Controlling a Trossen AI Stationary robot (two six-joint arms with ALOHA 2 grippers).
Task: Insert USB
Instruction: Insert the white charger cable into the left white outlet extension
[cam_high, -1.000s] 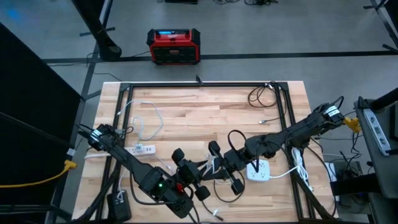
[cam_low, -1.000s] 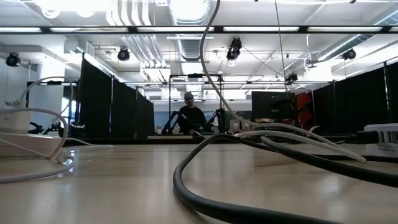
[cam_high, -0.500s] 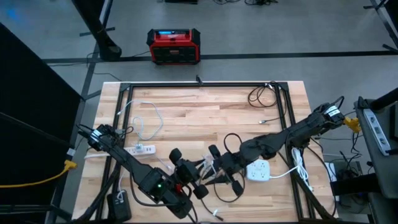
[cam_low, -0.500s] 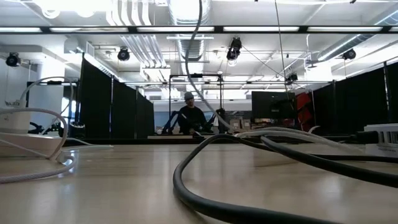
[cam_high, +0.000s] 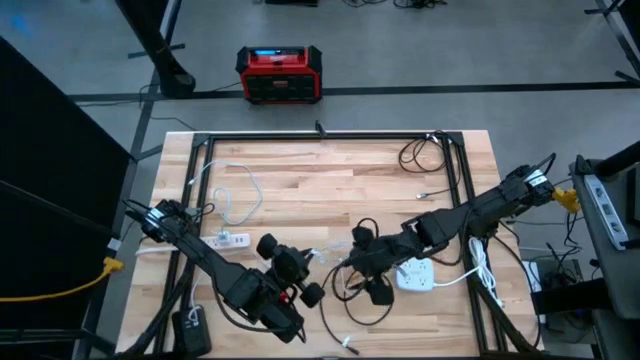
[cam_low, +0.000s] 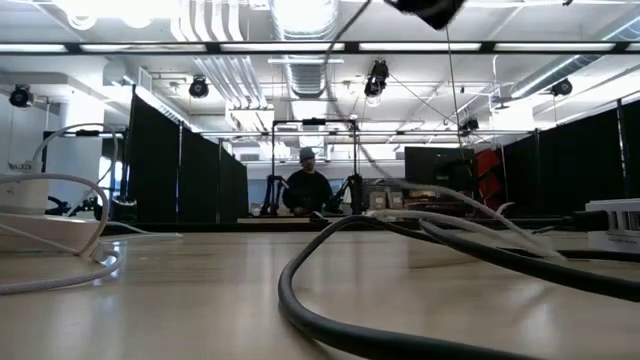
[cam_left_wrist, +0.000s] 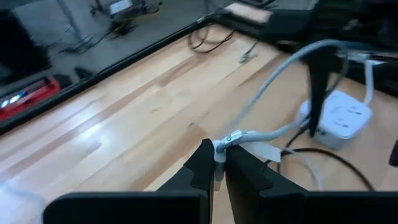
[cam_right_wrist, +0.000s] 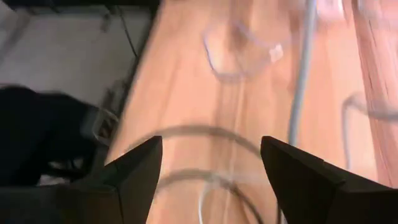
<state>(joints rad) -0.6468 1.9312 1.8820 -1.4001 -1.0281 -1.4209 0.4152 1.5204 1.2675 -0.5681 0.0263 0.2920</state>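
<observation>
One grey USB cable (cam_left_wrist: 261, 87) pinched at its plug by left gripper (cam_left_wrist: 214, 163); right gripper (cam_right_wrist: 211, 168) fingers spread wide, empty. Two white power strips: square (cam_high: 415, 272), long (cam_high: 226, 240).

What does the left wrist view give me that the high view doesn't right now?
Only the left wrist view shows the left gripper shut on the USB plug of the grey cable. Only the high view shows both arms, the open right gripper and the long white power strip. Both show the square white power strip on the table.
</observation>
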